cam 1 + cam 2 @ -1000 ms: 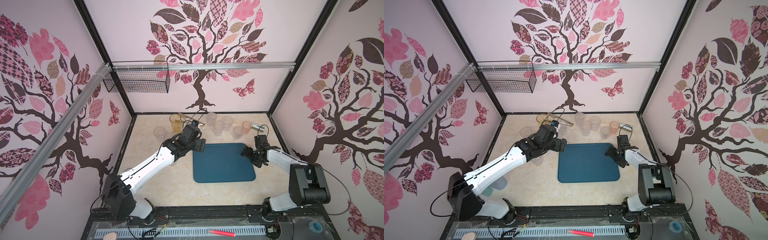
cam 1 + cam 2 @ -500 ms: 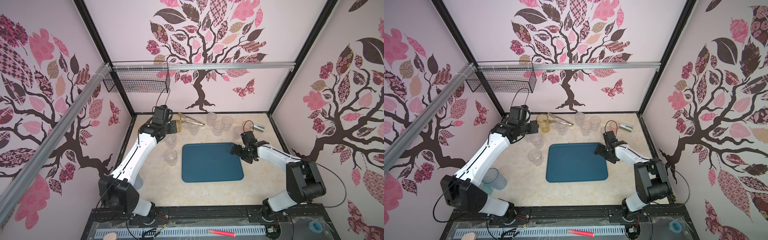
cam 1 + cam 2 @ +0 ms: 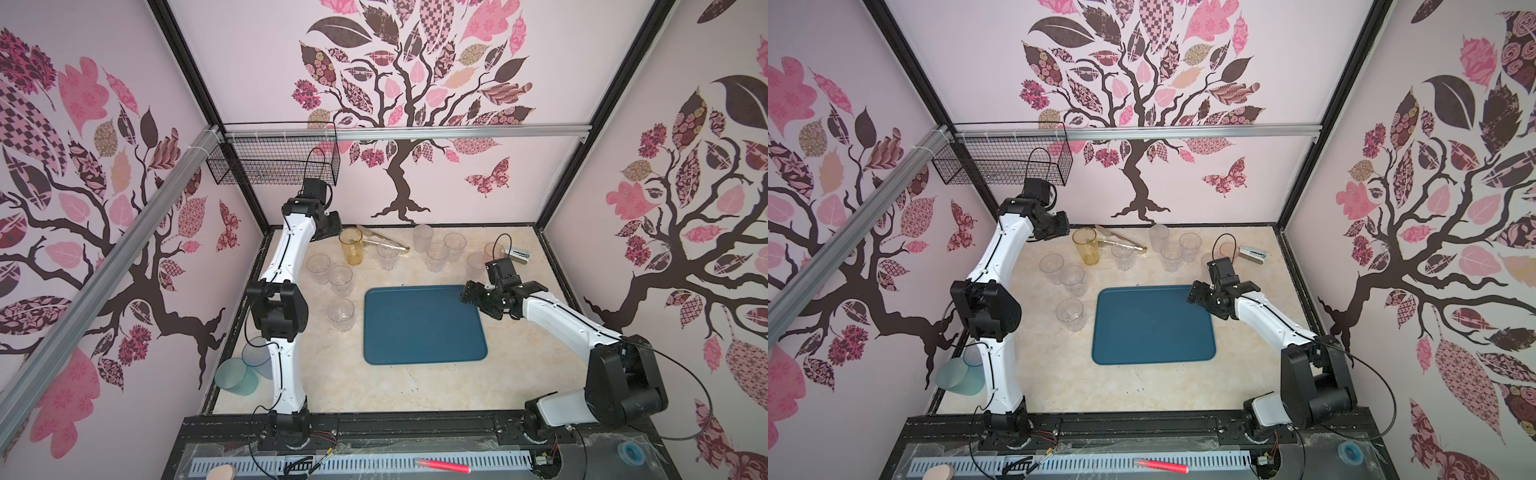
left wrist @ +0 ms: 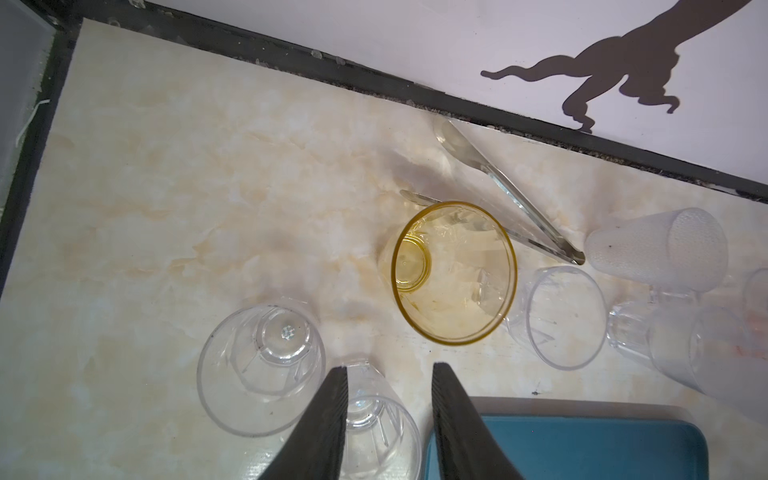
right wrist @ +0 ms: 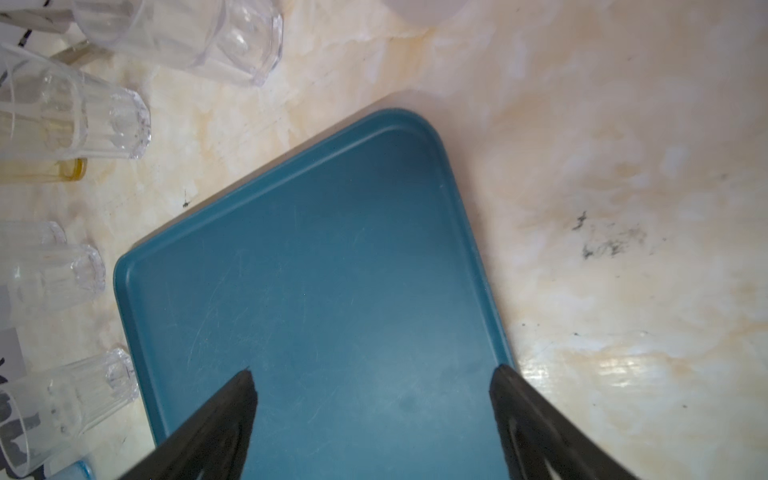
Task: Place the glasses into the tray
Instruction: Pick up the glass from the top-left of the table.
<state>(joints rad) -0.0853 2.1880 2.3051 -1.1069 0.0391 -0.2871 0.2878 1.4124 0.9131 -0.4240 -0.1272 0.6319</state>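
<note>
Tray (image 3: 424,324) lies empty on the table (image 3: 374,386); all the glasses (image 3: 437,256) stand outside it, mostly along its far and left sides. Your left claw (image 4: 388,366) hangs narrow and empty above them, and your right claw (image 5: 374,370) hangs wide over the tray's corner. Nothing is placed yet.

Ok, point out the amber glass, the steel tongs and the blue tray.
amber glass (image 3: 352,255): in a top view, on its side wall.
steel tongs (image 4: 452,134): left wrist view, on the spoon-shaped end.
blue tray (image 3: 424,324): in a top view, on its bare floor.
</note>
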